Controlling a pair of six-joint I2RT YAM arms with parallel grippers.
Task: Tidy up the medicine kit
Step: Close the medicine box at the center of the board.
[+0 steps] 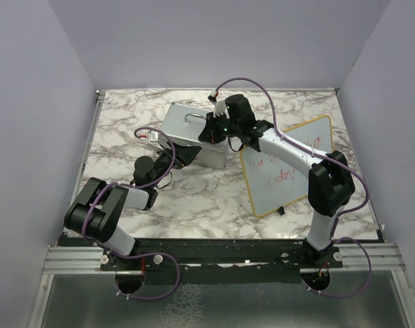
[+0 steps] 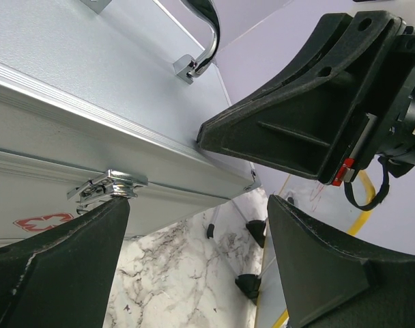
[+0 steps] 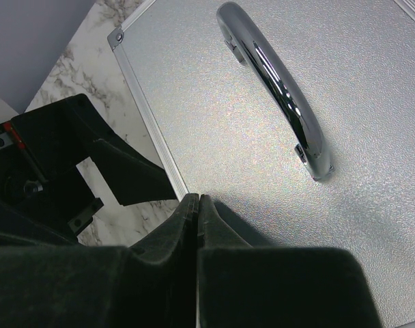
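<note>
From the top camera you see the medicine kit (image 1: 180, 123) standing shut on the marble table (image 1: 194, 198), toward the back and middle, just left of the whiteboard (image 1: 287, 164) standing on its stand; your left gripper (image 1: 187, 156) is at the kit's front face and your right gripper (image 1: 211, 130) is over the kit's right end. In the left wrist view your left fingers (image 2: 64, 273) stand wide apart with nothing held between them; one fingertip sits right under the front latch (image 2: 106, 186), seemingly touching it, with the red-white emblem (image 2: 42, 222) just beside it on the front wall; the other finger hangs free past the kit's corner; above, the right gripper's black tip rests on the lid (image 2: 91, 55) near its front edge, and the chrome handle (image 2: 202, 41) shows beyond. In the right wrist view your right jaws are pressed fully together, nothing between them, their tips down on the grey lid close to its edge; the handle runs across the lid just ahead.
</note>
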